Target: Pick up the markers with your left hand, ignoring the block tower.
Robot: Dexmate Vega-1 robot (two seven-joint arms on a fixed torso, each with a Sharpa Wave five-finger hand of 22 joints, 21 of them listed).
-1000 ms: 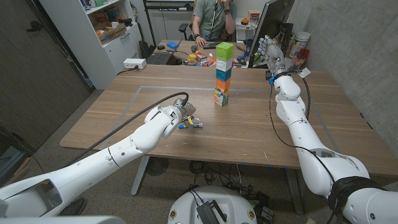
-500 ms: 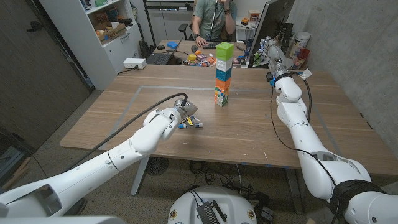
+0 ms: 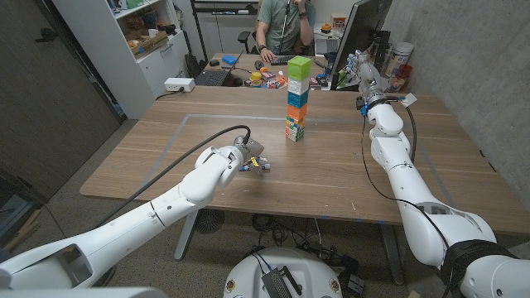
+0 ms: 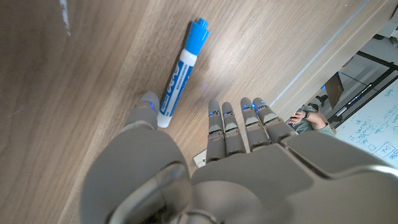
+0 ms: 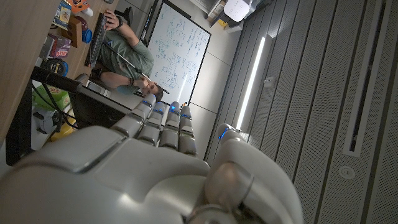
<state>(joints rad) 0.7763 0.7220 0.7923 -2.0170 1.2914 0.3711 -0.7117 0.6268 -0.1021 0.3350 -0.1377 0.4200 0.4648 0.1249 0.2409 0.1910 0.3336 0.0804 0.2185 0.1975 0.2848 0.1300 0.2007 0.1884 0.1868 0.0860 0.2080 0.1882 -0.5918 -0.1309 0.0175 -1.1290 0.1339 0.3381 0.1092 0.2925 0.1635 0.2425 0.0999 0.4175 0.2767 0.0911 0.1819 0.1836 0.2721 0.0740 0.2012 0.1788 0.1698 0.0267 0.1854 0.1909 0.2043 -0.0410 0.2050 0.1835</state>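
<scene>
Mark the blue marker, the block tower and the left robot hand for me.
blue marker (image 4: pixel 178 73): left wrist view, middle of its white barrel.
block tower (image 3: pixel 297 99): head view, a block halfway up the stack.
left robot hand (image 3: pixel 248 155): head view, back of the hand above the marker.

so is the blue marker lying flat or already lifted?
Lying flat. The blue marker rests on the table, cap on, with the left hand open over it, fingers not closed on it.

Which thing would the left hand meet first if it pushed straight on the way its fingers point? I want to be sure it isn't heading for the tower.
Probably the blue marker, lying just ahead of the left hand; depth is unclear.
</scene>
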